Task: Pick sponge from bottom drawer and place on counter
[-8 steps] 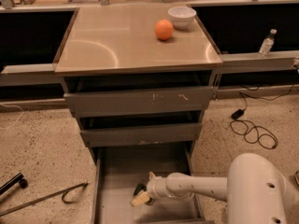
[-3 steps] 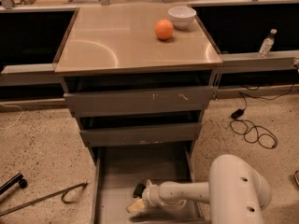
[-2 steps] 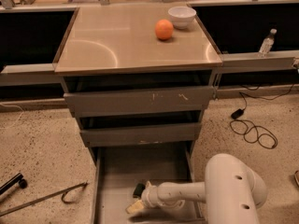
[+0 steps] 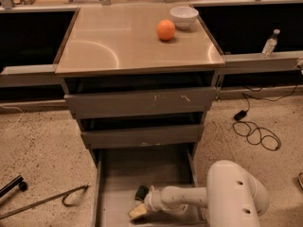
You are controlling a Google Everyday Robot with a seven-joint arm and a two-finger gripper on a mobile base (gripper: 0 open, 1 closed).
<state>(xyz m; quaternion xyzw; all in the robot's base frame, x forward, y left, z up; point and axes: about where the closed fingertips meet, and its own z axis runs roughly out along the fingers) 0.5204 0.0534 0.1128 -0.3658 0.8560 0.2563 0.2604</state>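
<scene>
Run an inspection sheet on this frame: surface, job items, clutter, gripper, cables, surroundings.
Surface: counter, shiny, with an orange and a white bowl near its back right corner.
Job's things: bottom drawer pulled open; sponge lying in it at the gripper's end.
Clutter: bottle on the right ledge; hooked metal rod on the floor, left.
Gripper: gripper low inside the bottom drawer, toward its front left.
Cables: black cable looped on the floor, right of the cabinet.
Surroundings: speckled floor; two upper drawers above the open one.
</scene>
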